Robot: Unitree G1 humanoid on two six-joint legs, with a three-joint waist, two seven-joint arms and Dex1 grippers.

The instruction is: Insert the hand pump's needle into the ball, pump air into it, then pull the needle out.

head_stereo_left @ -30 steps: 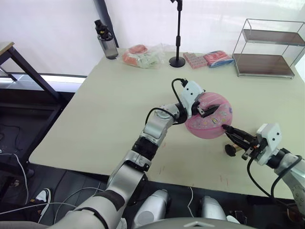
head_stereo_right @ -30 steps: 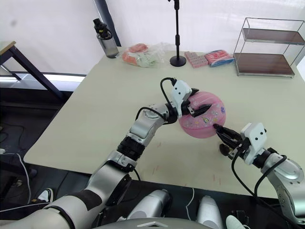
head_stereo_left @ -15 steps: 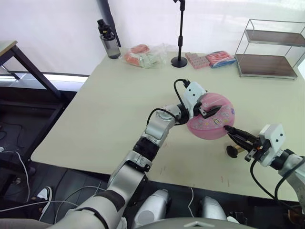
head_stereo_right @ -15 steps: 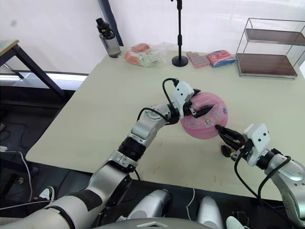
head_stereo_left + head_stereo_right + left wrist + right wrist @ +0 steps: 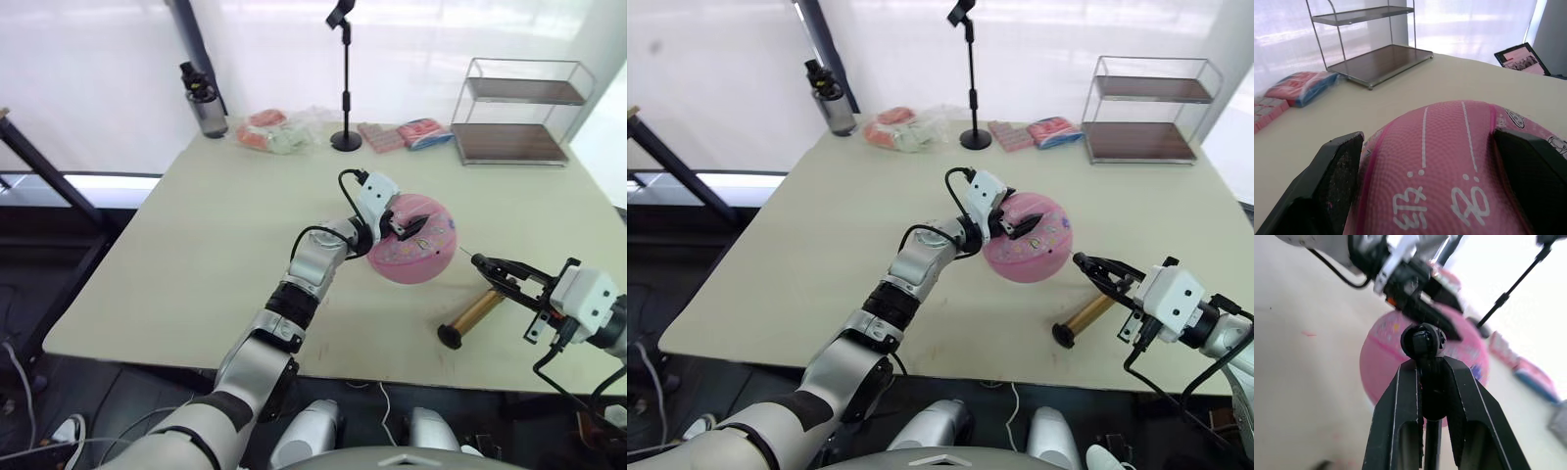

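Pink ball (image 5: 411, 250) sits on the bench (image 5: 196, 264) clamped in the left pincer (image 5: 397, 220), right pincer (image 5: 490, 267) shut on the needle (image 5: 466, 254) just clear of it — pump (image 5: 470, 315) hanging below — so carry the pump away slowly, I'd say, and put it down.

The ball (image 5: 412, 251) sits mid-table, the hand pump (image 5: 470, 315) to its right.

White printed characters are seen on the pink ball (image 5: 1459, 161) in the left wrist view, but they cannot be read with certainty. No other legible text, brand or number is found.
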